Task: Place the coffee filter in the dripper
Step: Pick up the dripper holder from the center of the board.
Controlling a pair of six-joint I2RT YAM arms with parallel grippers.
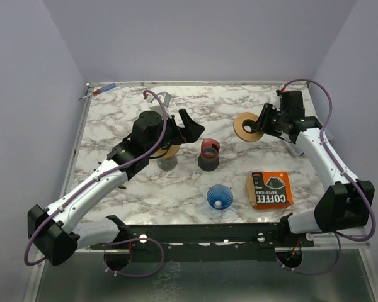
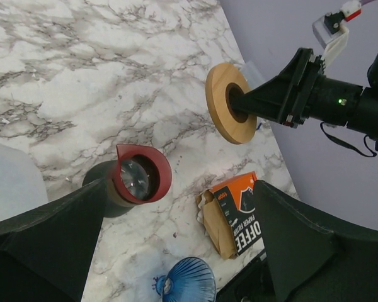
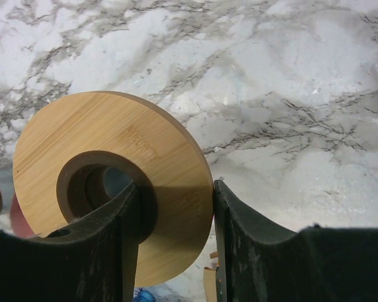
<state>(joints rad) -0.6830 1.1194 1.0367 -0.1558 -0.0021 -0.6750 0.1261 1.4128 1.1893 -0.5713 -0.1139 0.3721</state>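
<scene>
- The bench (image 1: 126,189) is marble-patterned, and everything I need sits on its near right part.
- My left claw (image 2: 181,189) hangs wide open and empty above the middle of the bench, looking down on a red-rimmed cup (image 1: 209,151).
- My right claw (image 3: 173,187) is at the far right. It is clamped on a wooden ring (image 3: 132,132), with one finger through the hole and the other on the outer edge, and holds it off the surface.
- The orange and black coffee filter box (image 1: 269,190) lies flat near the front edge, just right of the blue dripper (image 1: 219,196).
- The dripper is a ribbed cone standing alone, apart from the box and the cup.
- The brown paper filters (image 2: 215,220) poke out of the box's open end, on the side facing the dripper.
- I judge the filters light, thin and floppy. They will crease easily and are likely to lift several at once.
- I would pinch the exposed edge of the top sheet gently. The box looks light enough to slide with the pull.
</scene>
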